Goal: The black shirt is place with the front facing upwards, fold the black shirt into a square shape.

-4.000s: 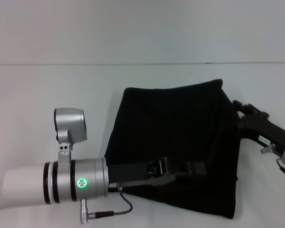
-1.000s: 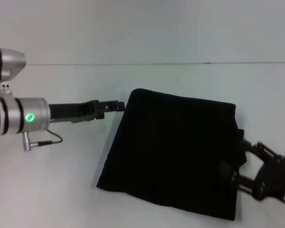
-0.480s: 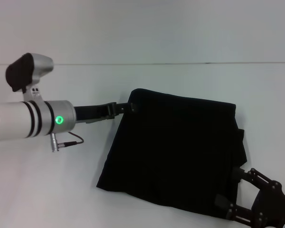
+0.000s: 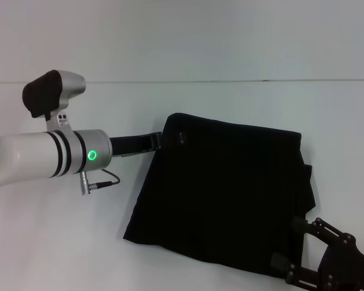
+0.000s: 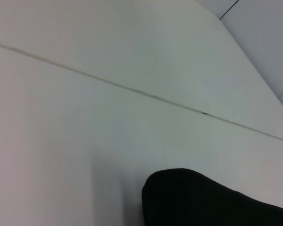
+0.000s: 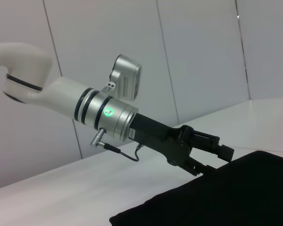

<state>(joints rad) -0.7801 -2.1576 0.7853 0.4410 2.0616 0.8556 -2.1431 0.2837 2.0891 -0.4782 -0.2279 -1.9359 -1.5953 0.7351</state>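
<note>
table point(image 4: 60, 242): white, with 1 thin seam line running across the far side.

shirt point(image 4: 224, 194): black, plain side up, no print visible. folded into a rough 4-sided slab, lying flat on the table right of centre, slightly skewed, layered edges showing along its right side.

left gripper point(image 6: 217, 157): reaches in from the left at the shirt's far left corner. fingers wide open, tips at the cloth edge; no cloth is pinched between them. green light lit on the wrist.

right gripper point(image 4: 291, 251): low at the shirt's near right corner, jaws spread wide, just beside the cloth edge.
</note>
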